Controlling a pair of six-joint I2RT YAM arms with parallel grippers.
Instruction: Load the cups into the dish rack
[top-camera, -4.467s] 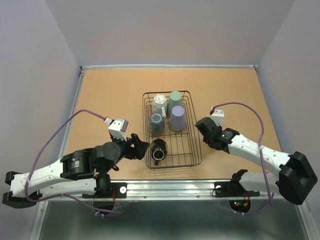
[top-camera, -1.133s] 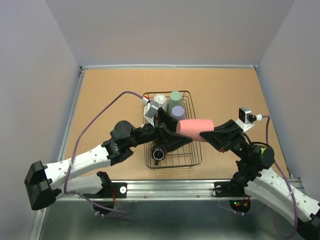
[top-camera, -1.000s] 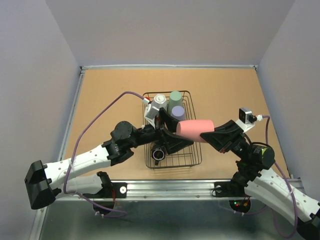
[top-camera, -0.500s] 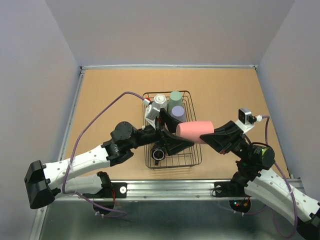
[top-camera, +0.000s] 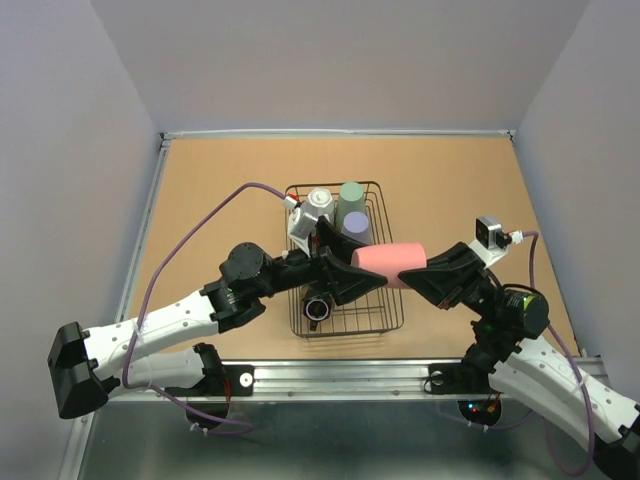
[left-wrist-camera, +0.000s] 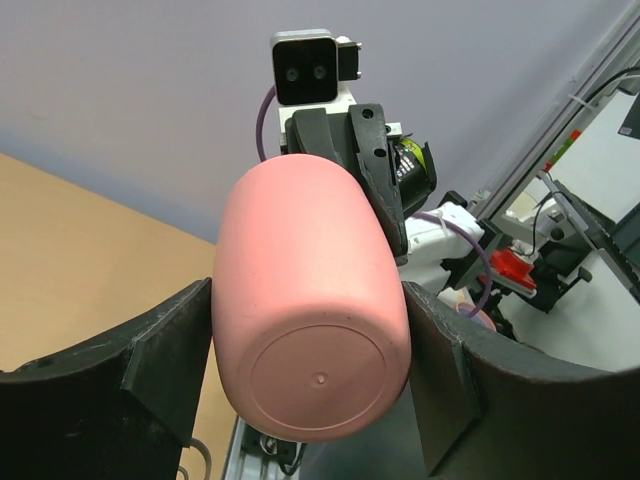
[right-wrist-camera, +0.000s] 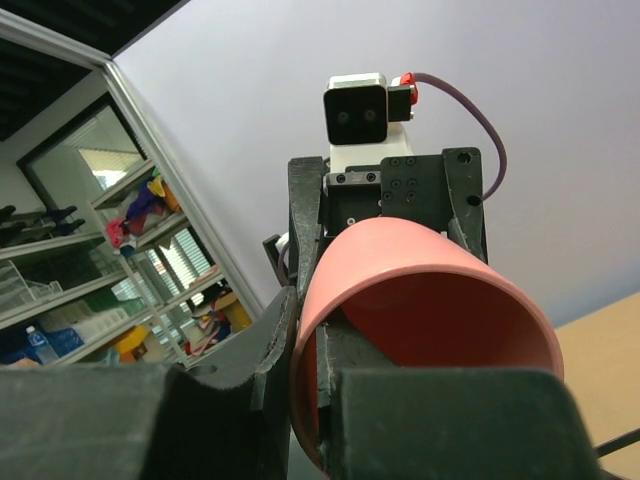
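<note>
The red-pink tumbler (top-camera: 388, 261) hangs on its side above the dish rack (top-camera: 398, 312), between both grippers. My right gripper (top-camera: 420, 276) is shut on its rim, one finger inside the mouth and one outside (right-wrist-camera: 322, 392). My left gripper (top-camera: 362, 272) is closed round the base end (left-wrist-camera: 310, 306), a pad against each side of the tumbler (left-wrist-camera: 312, 330). In the rack stand the white mug (top-camera: 320, 200), green tumbler (top-camera: 351, 191) and lavender tumbler (top-camera: 353, 223). The black mug (top-camera: 318, 307) lies at the rack's near end. My left arm hides the grey mug.
A metal rail (top-camera: 330, 376) runs along the table's near edge, and walls close the other three sides. Purple cables (top-camera: 200, 235) loop above both arms. The right wrist camera (left-wrist-camera: 305, 68) faces the left one just past the tumbler.
Since 4.5 s ago both arms have lifted and met over the rack with the tumbler between them. In the last second the tumbler has edged slightly left.
</note>
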